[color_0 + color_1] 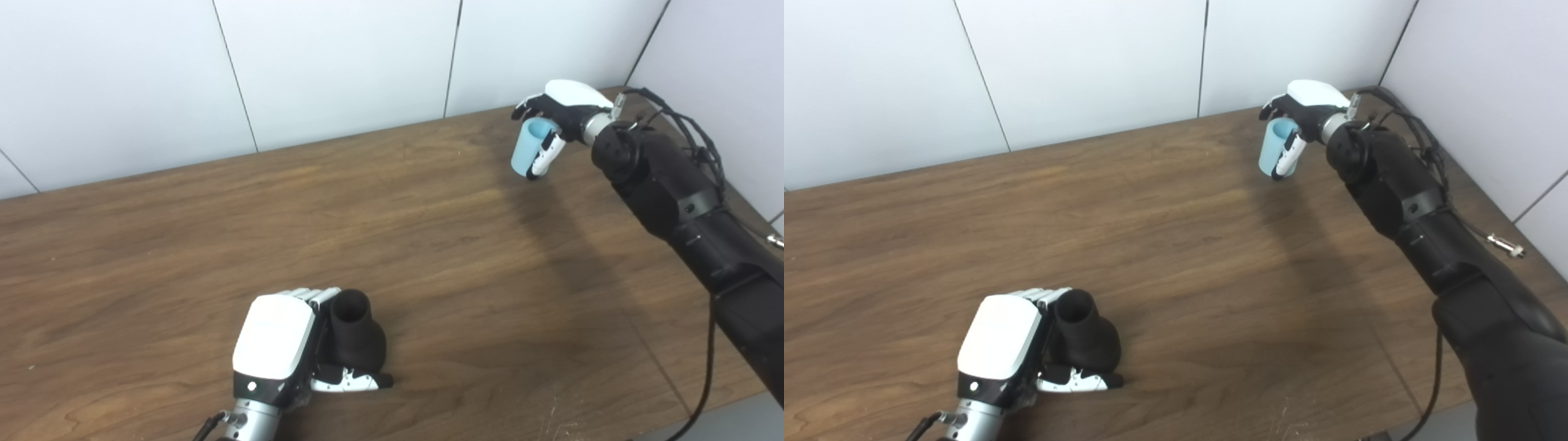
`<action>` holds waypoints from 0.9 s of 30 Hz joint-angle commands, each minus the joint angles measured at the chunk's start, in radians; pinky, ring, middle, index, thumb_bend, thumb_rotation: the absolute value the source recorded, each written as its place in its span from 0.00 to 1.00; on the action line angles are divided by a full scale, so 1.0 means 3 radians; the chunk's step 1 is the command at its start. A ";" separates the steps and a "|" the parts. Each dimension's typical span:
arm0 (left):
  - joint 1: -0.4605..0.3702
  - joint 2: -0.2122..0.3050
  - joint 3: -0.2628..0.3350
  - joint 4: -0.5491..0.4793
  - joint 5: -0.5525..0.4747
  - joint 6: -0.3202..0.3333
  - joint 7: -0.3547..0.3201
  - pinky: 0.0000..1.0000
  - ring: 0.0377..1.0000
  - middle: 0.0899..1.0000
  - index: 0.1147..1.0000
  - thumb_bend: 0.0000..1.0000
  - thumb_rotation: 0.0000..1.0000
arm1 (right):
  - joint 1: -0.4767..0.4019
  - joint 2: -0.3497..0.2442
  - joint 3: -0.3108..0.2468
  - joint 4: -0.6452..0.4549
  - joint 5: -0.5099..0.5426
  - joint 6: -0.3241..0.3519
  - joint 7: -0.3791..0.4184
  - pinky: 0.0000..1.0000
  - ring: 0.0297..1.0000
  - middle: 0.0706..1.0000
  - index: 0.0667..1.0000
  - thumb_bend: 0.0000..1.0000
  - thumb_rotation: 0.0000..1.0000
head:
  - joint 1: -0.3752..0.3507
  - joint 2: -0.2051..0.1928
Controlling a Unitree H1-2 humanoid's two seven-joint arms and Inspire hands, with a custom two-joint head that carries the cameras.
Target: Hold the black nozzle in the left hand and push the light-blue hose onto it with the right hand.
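Dark wood-grain worktop [184, 245] against white wall panels. Black nozzle [357, 335] rests near front edge; faint pale scuffs [560, 413] front right.

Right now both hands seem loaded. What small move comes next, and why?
Probably bring the right hand with the light-blue hose across the table toward the black nozzle. The left hand grips the nozzle near the front edge, its open mouth facing up, while the hose is far off by the back right corner, so the gap must close before pushing.
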 commanded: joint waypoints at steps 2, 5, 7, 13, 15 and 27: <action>0.0054 0.0042 -0.0003 0.0018 0.0053 0.0013 -0.0083 0.43 0.47 0.35 0.44 0.52 0.00 | -0.0101 -0.0104 -0.0076 -0.0058 0.0021 -0.0119 -0.0119 0.61 0.65 0.69 0.71 0.94 0.11 | 0.0002 0.0004; 0.0050 0.0034 -0.0003 0.0026 0.0052 0.0019 -0.0088 0.44 0.48 0.35 0.44 0.52 0.00 | -0.0109 -0.0095 -0.0083 -0.0044 0.0026 -0.0092 -0.0097 0.58 0.63 0.67 0.72 0.92 0.10 | 0.0015 0.0009; 0.0046 0.0032 -0.0004 0.0030 0.0057 0.0022 -0.0090 0.44 0.48 0.35 0.44 0.52 0.00 | -0.0121 -0.0096 -0.0079 -0.0035 0.0027 -0.0085 -0.0080 0.58 0.62 0.67 0.72 0.91 0.10 | 0.0021 0.0008; 0.0038 0.0019 0.0000 0.0043 0.0041 0.0027 -0.0093 0.44 0.48 0.36 0.44 0.52 0.00 | -0.0179 -0.0112 -0.0035 0.0000 0.0001 -0.0038 0.0022 0.59 0.63 0.68 0.71 0.89 0.10 | 0.0043 -0.0019; 0.0038 0.0016 -0.0002 0.0042 0.0046 0.0031 -0.0097 0.44 0.49 0.36 0.44 0.52 0.00 | -0.0185 -0.0116 -0.0029 0.0009 -0.0008 -0.0058 0.0020 0.59 0.63 0.67 0.69 0.88 0.09 | 0.0043 -0.0019; 0.0041 0.0011 -0.0007 0.0051 0.0061 0.0027 -0.0067 0.43 0.47 0.35 0.45 0.52 0.00 | -0.0171 -0.0095 -0.0016 -0.0010 -0.0137 -0.0073 -0.0105 0.55 0.55 0.60 0.63 0.89 0.07 | 0.0043 -0.0014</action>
